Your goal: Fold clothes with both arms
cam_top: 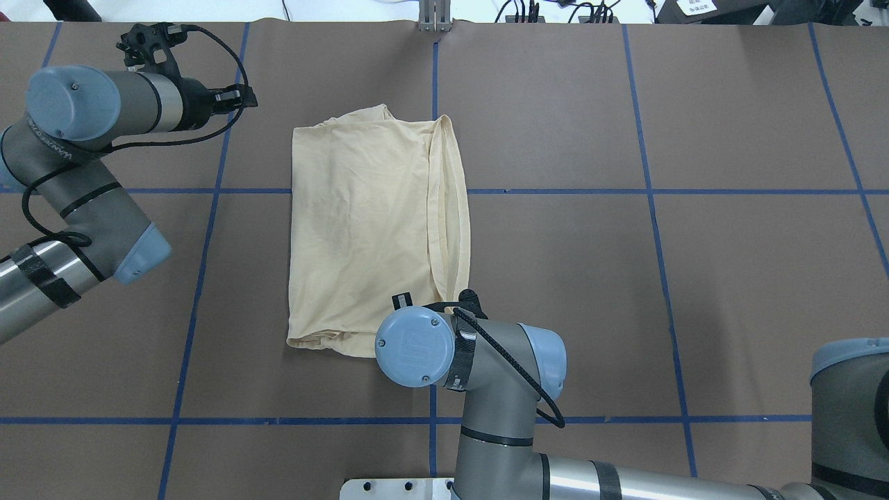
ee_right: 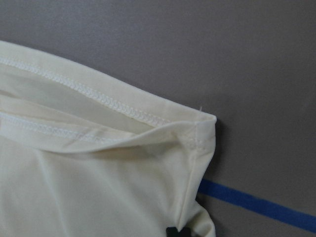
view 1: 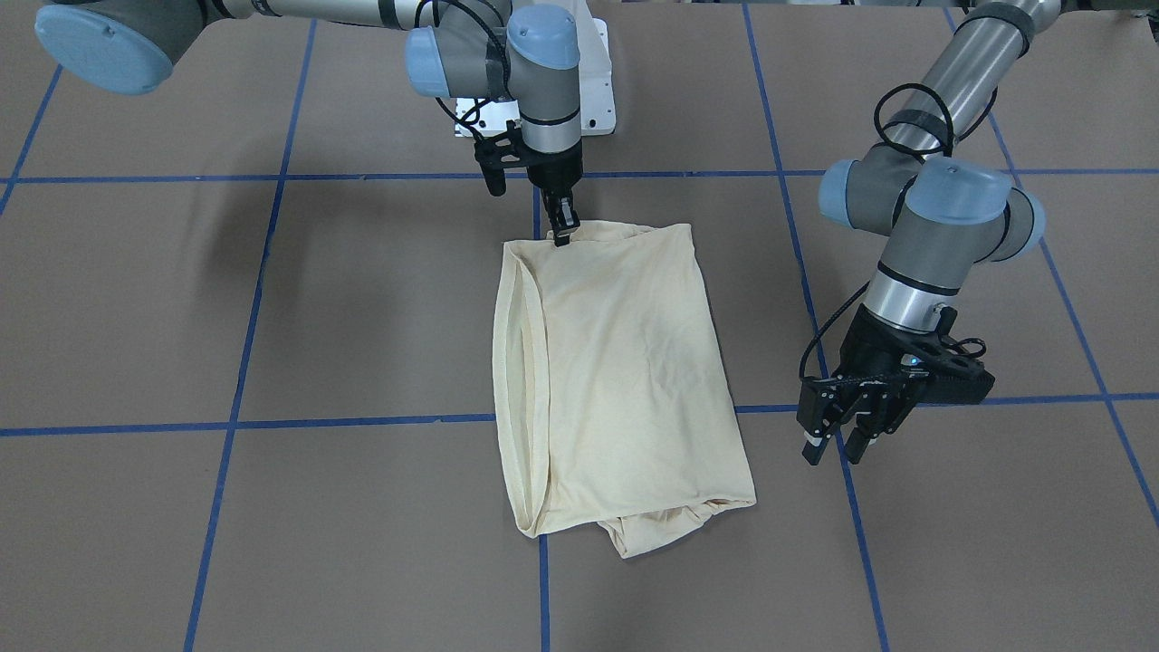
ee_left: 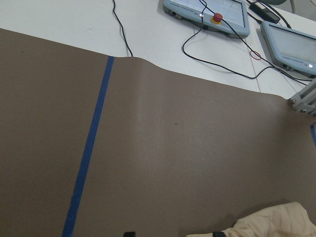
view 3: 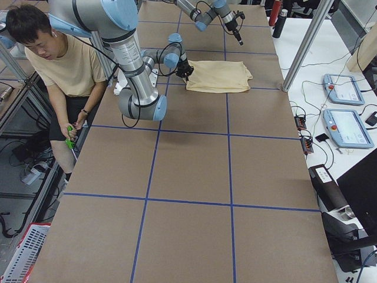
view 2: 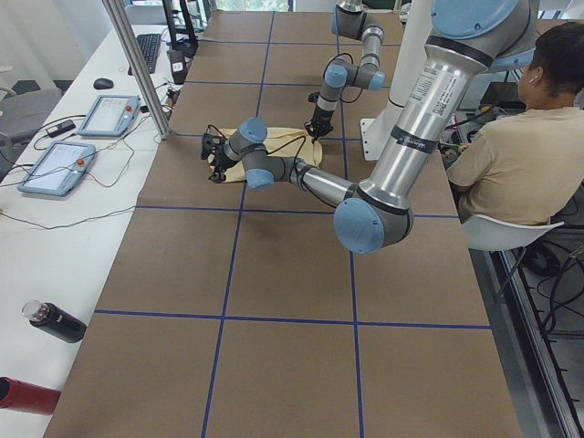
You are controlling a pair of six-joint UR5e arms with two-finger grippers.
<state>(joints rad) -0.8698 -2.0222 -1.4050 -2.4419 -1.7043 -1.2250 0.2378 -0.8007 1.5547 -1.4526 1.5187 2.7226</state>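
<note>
1. A cream-yellow shirt (view 1: 625,362) is laid flat on the brown table (view 1: 362,317), folded into a long block.
2. The shirt is found about midway between the robot's edge of the table and the far edge. It is crossed underneath by blue tape lines (view 1: 244,362).
3. A stitched hem band (cam_top: 444,208) is seen along the side of the shirt that faces the robot's right. A small bunch of cloth is poked out at the end nearest the far edge.
4. The right gripper (view 1: 561,234) is pointed down at the shirt corner nearest the robot's edge. Its jaws are set close together, and the edge of the shirt seems to be pinched between them.
5. In the right wrist view, that corner is shown close up, with two rows of stitching (ee_right: 98,94) and the brown table beyond it.
6. The left gripper (view 1: 833,453) is held over bare table, near the shirt's far corner on the robot's left. The cloth is not touched by it. Its jaws are parted a little, and nothing is held in them.
7. The right arm (cam_top: 500,375) is reached out from the white base (view 1: 598,81) over the near end of the shirt. The left arm (cam_top: 90,201) is bent in from the table's left end.
8. A person (view 2: 520,173) is seated by the robot's edge. Two touch screens (ee_left: 205,12) are laid on a white bench past the far edge.
</note>
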